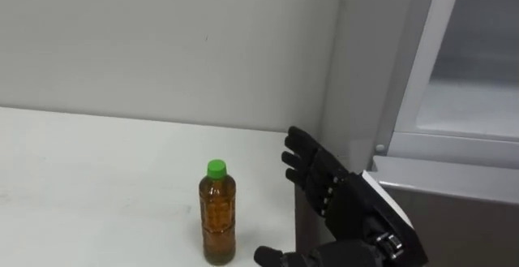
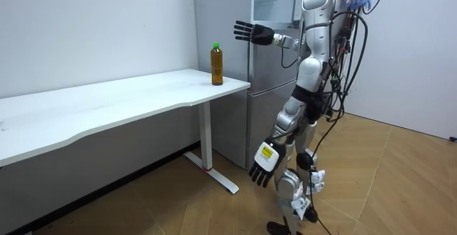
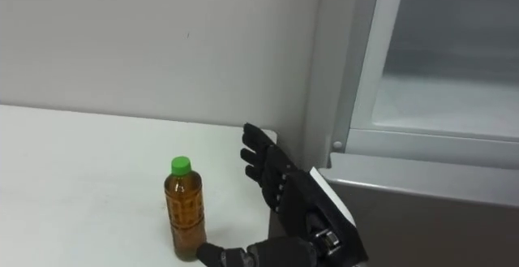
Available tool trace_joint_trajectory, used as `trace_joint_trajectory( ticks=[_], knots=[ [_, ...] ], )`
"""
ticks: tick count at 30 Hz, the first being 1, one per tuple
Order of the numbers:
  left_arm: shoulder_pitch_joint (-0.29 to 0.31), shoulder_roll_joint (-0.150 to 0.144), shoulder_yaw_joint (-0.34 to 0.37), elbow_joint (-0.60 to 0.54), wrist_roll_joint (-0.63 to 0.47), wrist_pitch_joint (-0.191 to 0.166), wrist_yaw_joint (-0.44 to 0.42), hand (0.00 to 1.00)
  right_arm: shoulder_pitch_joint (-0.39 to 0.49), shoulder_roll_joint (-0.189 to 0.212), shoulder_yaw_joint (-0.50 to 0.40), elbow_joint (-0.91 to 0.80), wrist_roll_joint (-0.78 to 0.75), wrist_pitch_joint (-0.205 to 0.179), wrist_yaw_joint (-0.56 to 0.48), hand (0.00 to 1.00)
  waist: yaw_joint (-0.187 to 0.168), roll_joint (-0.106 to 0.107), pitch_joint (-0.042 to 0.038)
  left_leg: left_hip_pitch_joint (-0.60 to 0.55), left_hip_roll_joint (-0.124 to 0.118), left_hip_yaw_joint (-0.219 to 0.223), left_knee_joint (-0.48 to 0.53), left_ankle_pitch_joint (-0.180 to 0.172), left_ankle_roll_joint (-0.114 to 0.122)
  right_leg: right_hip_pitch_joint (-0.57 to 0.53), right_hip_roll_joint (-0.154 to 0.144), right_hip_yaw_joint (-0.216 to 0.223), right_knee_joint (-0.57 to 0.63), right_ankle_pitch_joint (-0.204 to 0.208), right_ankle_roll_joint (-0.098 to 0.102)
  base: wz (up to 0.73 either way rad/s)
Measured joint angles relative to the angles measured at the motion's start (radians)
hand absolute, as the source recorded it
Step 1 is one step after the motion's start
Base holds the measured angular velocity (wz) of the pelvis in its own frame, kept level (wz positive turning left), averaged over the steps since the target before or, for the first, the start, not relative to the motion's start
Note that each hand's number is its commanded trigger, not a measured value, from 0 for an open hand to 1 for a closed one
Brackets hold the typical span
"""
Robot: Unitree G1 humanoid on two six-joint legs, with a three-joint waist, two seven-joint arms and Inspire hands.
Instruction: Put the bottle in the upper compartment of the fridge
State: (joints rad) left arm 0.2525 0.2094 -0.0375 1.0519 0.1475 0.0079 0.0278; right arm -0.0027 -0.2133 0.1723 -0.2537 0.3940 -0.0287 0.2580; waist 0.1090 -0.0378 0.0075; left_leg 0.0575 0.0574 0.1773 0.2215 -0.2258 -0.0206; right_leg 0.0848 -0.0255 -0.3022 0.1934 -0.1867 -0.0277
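Note:
A bottle (image 1: 218,214) of amber drink with a green cap stands upright on the white table (image 1: 81,178), near its right end. My right hand (image 1: 331,187) is raised just to the right of the bottle, open, fingers straight and palm turned toward it, a small gap between them. Its thumb reaches out low in front of the bottle's base. In the room view the bottle (image 2: 217,65) stands at the table corner closest to the fridge (image 2: 268,49), and my left hand (image 2: 264,165) hangs open beside my thigh.
The grey fridge (image 1: 470,96) stands right of the table, its upper compartment open and showing a pale interior with a shelf. A white wall runs behind the table. I stand on the wooden floor in front of the fridge, facing the table corner.

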Motion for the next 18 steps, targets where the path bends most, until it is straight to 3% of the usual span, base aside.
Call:
trace_joint_trajectory(
  ticks=[11, 16, 18],
  knots=[
    [-0.016, -0.001, -0.007, -0.004, 0.023, 0.016, -0.013, 0.0, -0.057, 0.005, 0.084, 0.018, 0.051, 0.0, -0.061, 0.0, 0.041, -0.01, -0.0026, -0.03, -0.002, -0.002, 0.017, -0.001, 0.001, -0.016, -0.007, -0.012, 0.008, 0.0, 0.0, 0.05],
    [-0.016, -0.001, -0.012, -0.005, 0.023, 0.03, -0.009, 0.0, -0.061, 0.013, 0.084, 0.064, 0.081, -0.002, -0.127, 0.0, 0.041, -0.007, -0.0015, -0.028, -0.006, -0.025, 0.016, 0.0, 0.003, 0.002, -0.008, -0.033, -0.009, 0.0, 0.001, 0.13],
    [-0.016, -0.005, -0.017, -0.016, 0.024, 0.035, -0.008, 0.0, -0.065, 0.019, 0.084, 0.099, 0.081, -0.002, -0.175, 0.0, 0.041, 0.003, 0.004, -0.029, -0.007, -0.03, 0.016, 0.0, 0.003, 0.003, -0.008, -0.037, -0.009, 0.0, 0.001, 0.07]
  ],
)
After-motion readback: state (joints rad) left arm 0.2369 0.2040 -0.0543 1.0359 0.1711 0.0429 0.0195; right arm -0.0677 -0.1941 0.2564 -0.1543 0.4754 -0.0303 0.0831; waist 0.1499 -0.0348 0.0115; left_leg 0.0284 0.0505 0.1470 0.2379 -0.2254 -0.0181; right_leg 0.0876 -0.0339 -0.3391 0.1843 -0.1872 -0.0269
